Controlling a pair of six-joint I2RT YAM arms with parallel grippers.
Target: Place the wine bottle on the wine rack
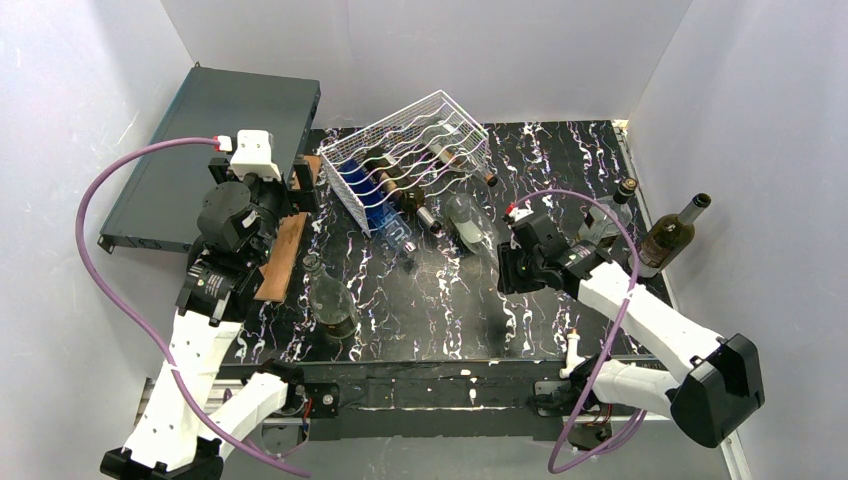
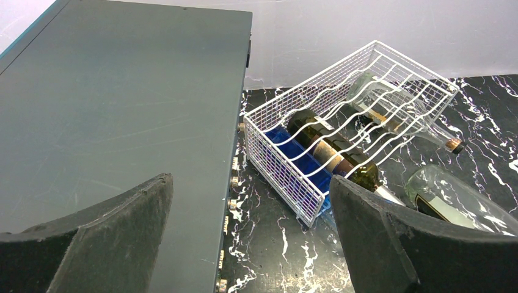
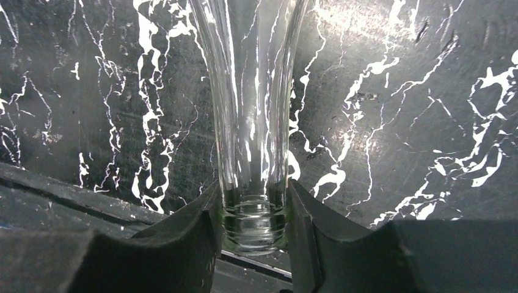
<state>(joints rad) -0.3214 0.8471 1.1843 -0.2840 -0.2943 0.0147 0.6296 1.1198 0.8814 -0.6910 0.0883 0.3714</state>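
Note:
The wine bottle (image 1: 468, 222) is clear glass and lies tilted on the black marble table, just right of the rack's open front. My right gripper (image 1: 503, 252) is shut on its neck. In the right wrist view both pads press the threaded mouth of the wine bottle (image 3: 253, 91), with the gripper (image 3: 253, 226) closed around it. The white wire wine rack (image 1: 415, 150) stands at the back centre, skewed, with dark bottles lying in its wavy tiers. My left gripper (image 1: 297, 215) hangs open and empty to the left of the wine rack (image 2: 360, 122); its midpoint (image 2: 250, 244) is over the right edge of the flat dark grey box.
A flat dark grey box (image 1: 215, 150) lies at the back left, partly under the left gripper. A bottle (image 1: 325, 295) stands upright near the left arm. Two more bottles (image 1: 670, 235) stand by the right wall. Something blue (image 2: 293, 152) sits under the rack.

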